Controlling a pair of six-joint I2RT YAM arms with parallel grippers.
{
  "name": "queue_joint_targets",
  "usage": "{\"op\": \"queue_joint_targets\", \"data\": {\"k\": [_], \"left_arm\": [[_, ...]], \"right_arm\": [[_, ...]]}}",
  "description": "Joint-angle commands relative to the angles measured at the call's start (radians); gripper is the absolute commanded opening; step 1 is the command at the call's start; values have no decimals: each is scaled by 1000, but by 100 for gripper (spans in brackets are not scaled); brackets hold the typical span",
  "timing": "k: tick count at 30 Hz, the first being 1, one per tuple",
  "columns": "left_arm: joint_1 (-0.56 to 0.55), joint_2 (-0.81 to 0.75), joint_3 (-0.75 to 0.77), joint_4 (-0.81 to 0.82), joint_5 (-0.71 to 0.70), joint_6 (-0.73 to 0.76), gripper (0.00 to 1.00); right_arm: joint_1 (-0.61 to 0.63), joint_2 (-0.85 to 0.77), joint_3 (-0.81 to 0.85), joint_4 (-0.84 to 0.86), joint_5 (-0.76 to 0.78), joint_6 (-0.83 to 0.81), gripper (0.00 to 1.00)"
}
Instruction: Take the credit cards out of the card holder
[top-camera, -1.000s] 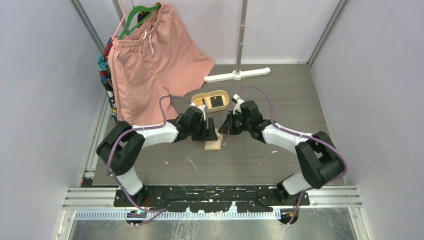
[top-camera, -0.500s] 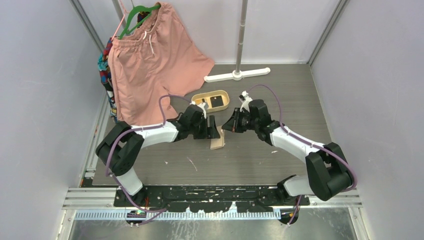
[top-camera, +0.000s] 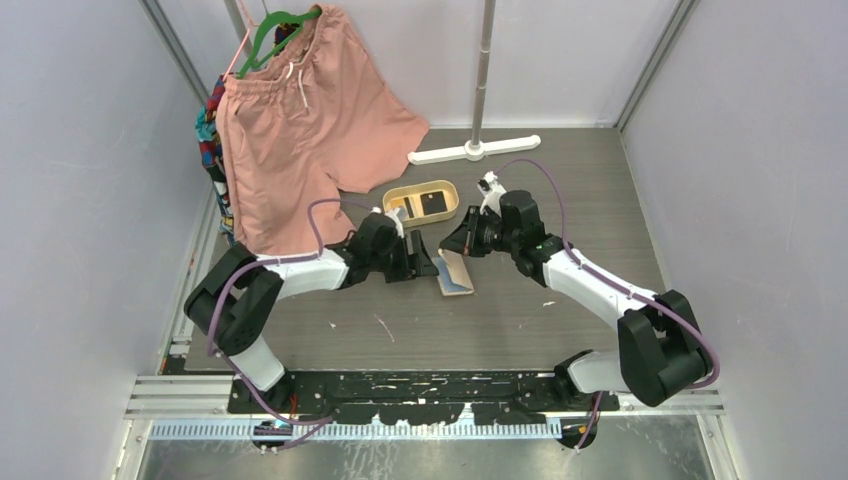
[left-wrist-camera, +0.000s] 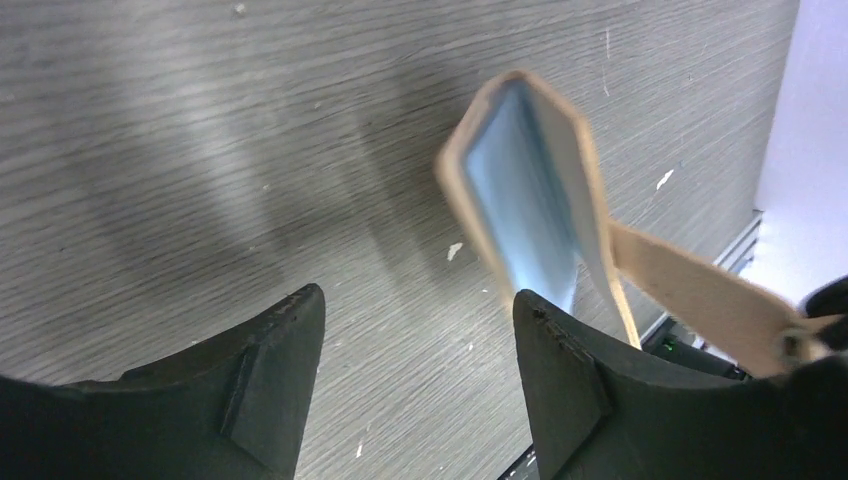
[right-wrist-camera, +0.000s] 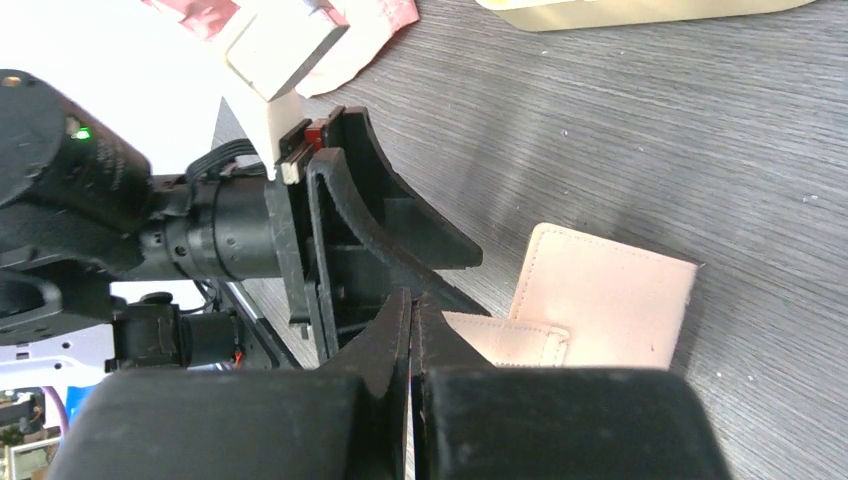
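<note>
Grey wood-grain bench (top-camera: 600, 200) between pale lilac walls (top-camera: 90, 200). At frame centre the card holder (top-camera: 455, 273) tilts, blue inside showing. The right end effector (right-wrist-camera: 410, 300) pinches its tab (right-wrist-camera: 505, 340); the left end effector (left-wrist-camera: 418, 295) gapes wide, holding nothing.

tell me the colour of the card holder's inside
Light blue; the card holder shows it best in the left wrist view.

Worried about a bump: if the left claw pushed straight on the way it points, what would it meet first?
Probably the small beige leather-like folding card holder, open and showing blue inside, just ahead of the open left claw and slightly off centre; depth is unclear.
</note>
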Motion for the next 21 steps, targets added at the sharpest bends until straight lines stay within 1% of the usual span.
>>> {"op": "queue_joint_targets", "data": {"k": [1,7,11,14,19,21], "left_arm": [[49,-18,-89,232,119,-158,70],[48,52,-151,460,182,-293,71],[47,104,-173,549,195,-344,71],[47,102,-179,536,187,-339,71],[46,75,-172,463,164,-306,71],[47,71,-171,453,158,-301,70]], "right_arm": [[-3,-46,30,35,-17,8,1],[-3,-47,17,41,-6,9,1],[-3,-58,3,16,53,10,1],[-8,-78,-12,-36,136,3,1],[-26,-151,-85,-67,235,23,1],[-34,-170,-99,-121,268,17,1]]}}
